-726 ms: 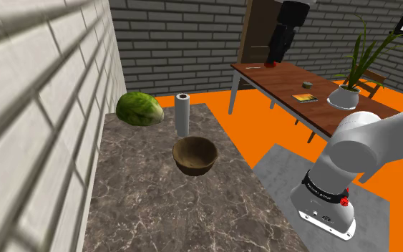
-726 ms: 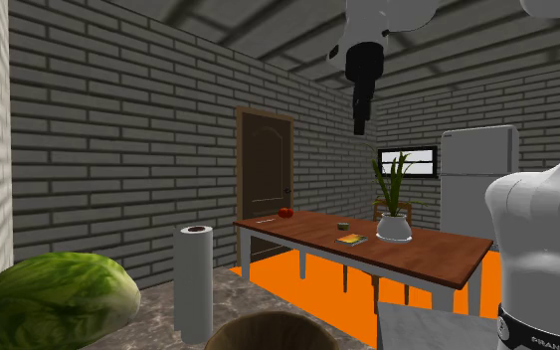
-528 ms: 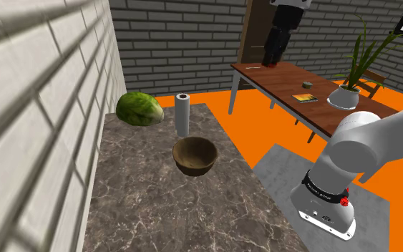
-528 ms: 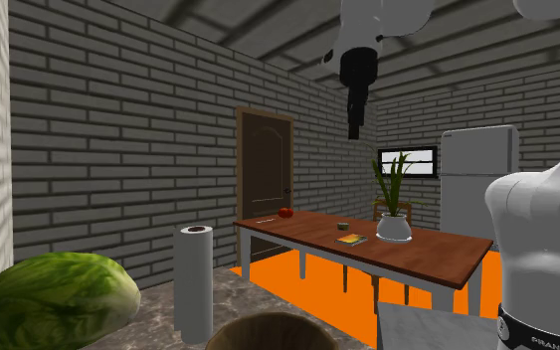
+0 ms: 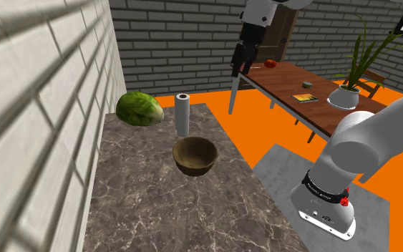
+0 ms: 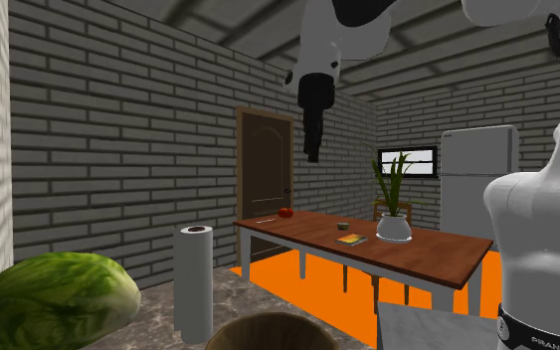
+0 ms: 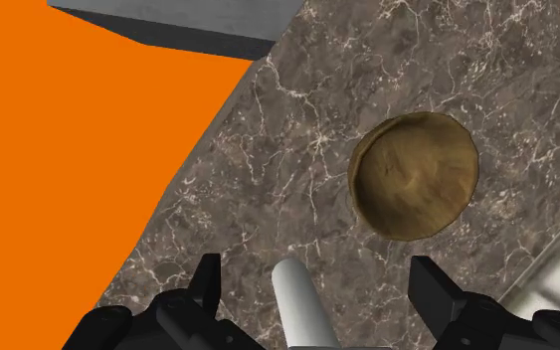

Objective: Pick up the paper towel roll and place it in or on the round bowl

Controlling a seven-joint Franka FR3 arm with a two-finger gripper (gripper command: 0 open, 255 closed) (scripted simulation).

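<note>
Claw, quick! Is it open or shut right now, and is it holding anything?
Claw: open, holding nothing. The paper towel roll stands below it on the counter, untouched.

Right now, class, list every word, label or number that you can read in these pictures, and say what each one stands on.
No text can be read.
Base band: white lettering, too small to read.
Book on the table: cover print too blurred to read.
Roll, bowl, lettuce: no text on them.
</note>
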